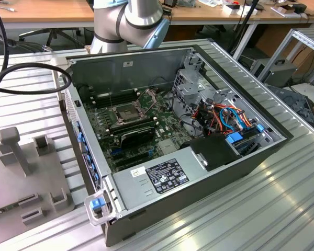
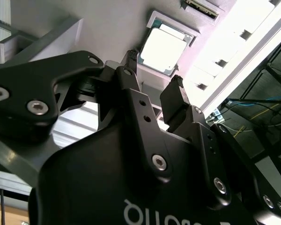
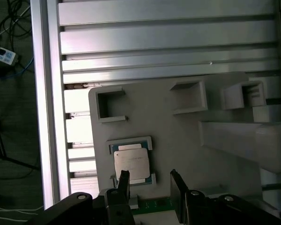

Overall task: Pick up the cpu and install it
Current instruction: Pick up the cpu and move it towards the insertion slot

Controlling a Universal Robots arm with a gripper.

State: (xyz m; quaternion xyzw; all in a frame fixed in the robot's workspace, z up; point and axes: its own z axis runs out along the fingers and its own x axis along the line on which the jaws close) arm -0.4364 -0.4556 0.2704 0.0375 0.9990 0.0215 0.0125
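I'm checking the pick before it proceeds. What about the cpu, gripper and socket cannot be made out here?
First wrist view: one fingertip of the open gripper overlaps the edge of the cpu, so contact or height above it cannot be judged.
Second wrist view: glare washes out the cpu's top.
Exterior view: the contacts of the socket are too small to see, and the grey fixture plate is cut off by the left edge.

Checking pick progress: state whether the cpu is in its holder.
In. The cpu lies flat in its framed recess; the open gripper is empty.
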